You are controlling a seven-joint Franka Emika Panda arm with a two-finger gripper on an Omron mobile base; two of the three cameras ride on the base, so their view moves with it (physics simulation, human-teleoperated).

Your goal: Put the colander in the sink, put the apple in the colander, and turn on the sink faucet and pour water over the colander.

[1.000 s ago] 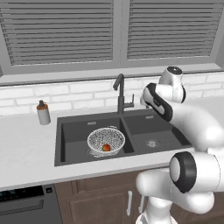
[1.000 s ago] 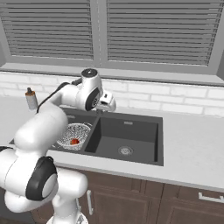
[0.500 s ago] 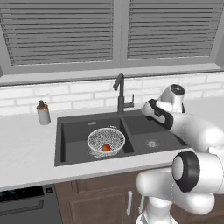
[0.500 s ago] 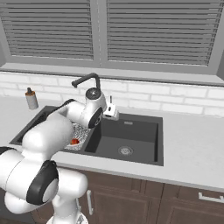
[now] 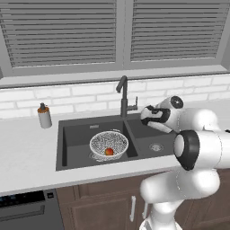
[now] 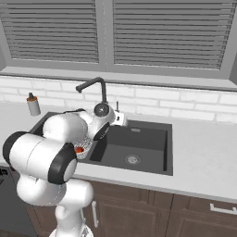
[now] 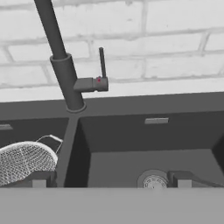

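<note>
Since the earlier frame, my pincer (image 5: 144,115) has descended toward the sink faucet (image 5: 123,96), jaws released. Colander (image 5: 109,144) sits in sink (image 5: 72,134); apple (image 5: 108,152) inside. Water remains off.

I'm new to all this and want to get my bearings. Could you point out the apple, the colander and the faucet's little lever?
apple (image 5: 108,152), left base view, its red top.
colander (image 5: 99,140), left base view, its speckled inner wall.
sink faucet lever (image 7: 102,62), hand view, its thin upright stick.
</note>
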